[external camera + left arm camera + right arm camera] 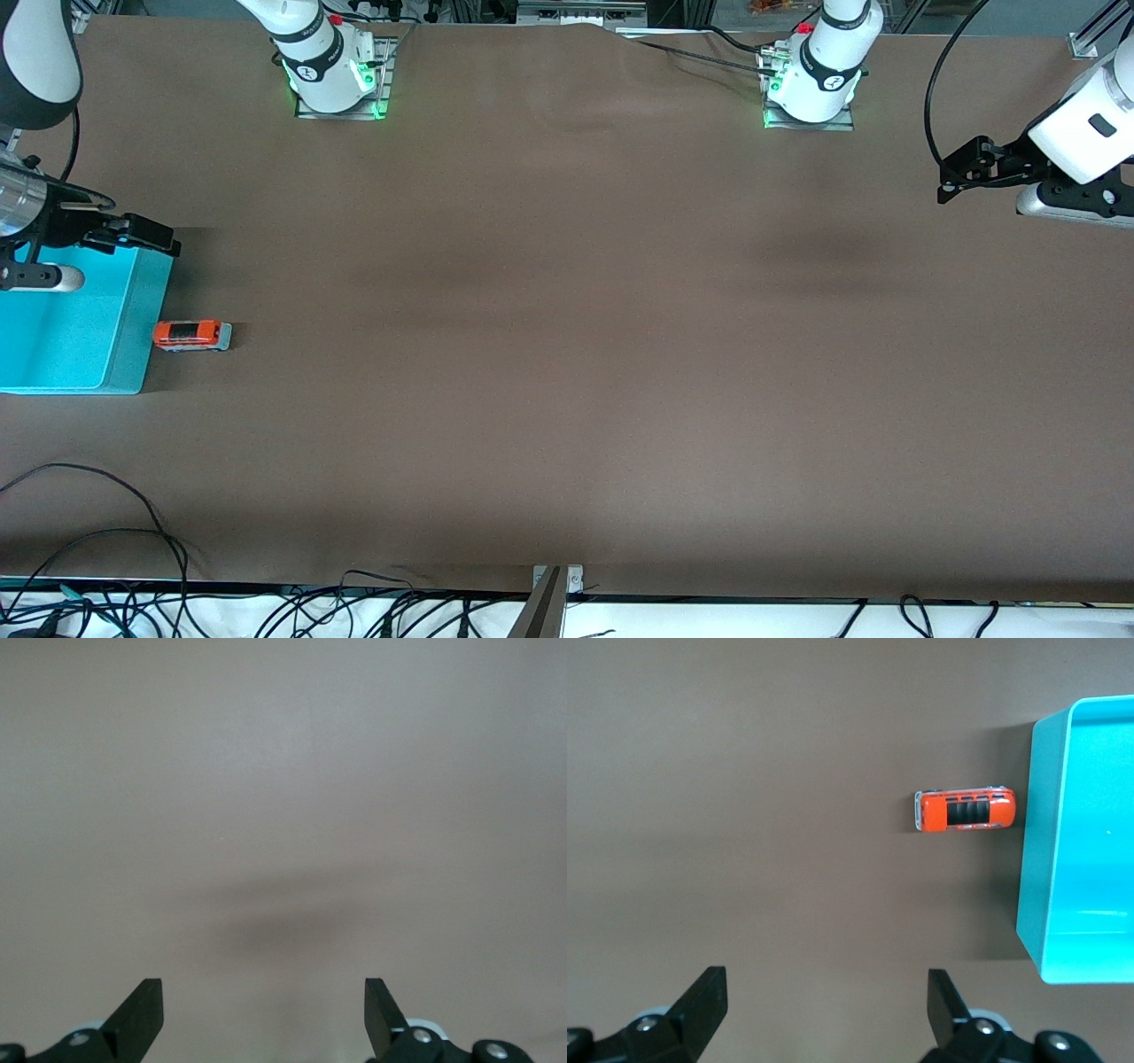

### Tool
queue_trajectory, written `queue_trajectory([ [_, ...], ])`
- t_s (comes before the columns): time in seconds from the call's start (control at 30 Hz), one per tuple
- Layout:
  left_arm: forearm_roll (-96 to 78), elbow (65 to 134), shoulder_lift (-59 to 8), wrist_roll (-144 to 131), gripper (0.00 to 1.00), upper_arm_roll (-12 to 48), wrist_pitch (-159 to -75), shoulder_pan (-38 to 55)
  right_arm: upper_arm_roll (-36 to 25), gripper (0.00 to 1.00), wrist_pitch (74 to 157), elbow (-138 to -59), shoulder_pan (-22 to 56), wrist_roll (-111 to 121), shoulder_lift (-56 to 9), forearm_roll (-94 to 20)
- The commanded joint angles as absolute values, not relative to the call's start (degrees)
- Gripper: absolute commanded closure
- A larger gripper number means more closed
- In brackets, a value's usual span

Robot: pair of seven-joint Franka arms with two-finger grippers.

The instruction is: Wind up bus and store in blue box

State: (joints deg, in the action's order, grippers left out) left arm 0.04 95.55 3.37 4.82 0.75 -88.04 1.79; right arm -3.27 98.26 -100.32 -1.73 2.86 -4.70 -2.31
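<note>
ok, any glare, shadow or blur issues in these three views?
Front view: even light, broad soft shadow bands on the table; the bus is sharp beside the blue box. Left wrist view: only bare table with a blurry dark shadow, left gripper open. Right wrist view: crisp, bus and box cast short shadows, mild sheen inside the box, right gripper open.

Left wrist view: bare brown table (283, 771) fills frame. Left gripper (264, 1014) at bottom edge, fingers (142, 1014) spread wide, nothing between them. Faint dark shadow band at lower centre of frame.
</note>
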Motion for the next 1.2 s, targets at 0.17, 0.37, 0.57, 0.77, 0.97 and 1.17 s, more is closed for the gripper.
queue_trajectory([
  [0.17,-0.62,92.46,1.41,4.40,0.00,0.44,-86.40,2.20,-2.90,0.00,110.29,-110.12,-2.37,3.43,-3.69,-0.44],
  [0.37,-1.05,90.70,1.05,4.74,0.00,0.26,-86.40,1.76,-2.90,0.00,116.18,-114.34,-2.72,3.43,-4.39,3.07],
  [0.57,-1.14,90.70,1.05,4.66,0.00,0.26,-86.40,1.67,-2.90,0.00,122.51,-118.38,-4.04,3.16,-5.71,3.96],
  [0.77,-1.14,90.70,1.05,4.57,0.00,0.26,-86.40,1.58,-2.90,0.00,126.47,-118.92,-5.27,2.64,-8.61,3.87],
  [0.97,-1.05,90.62,1.05,4.22,0.00,0.26,-86.48,1.76,-2.99,0.00,129.63,-118.92,-5.63,2.55,-12.30,3.78],
  [1.17,-1.14,90.62,1.05,4.22,0.00,0.35,-86.48,1.76,-3.08,0.00,130.34,-118.83,-7.20,0.19,-15.29,3.52],
])
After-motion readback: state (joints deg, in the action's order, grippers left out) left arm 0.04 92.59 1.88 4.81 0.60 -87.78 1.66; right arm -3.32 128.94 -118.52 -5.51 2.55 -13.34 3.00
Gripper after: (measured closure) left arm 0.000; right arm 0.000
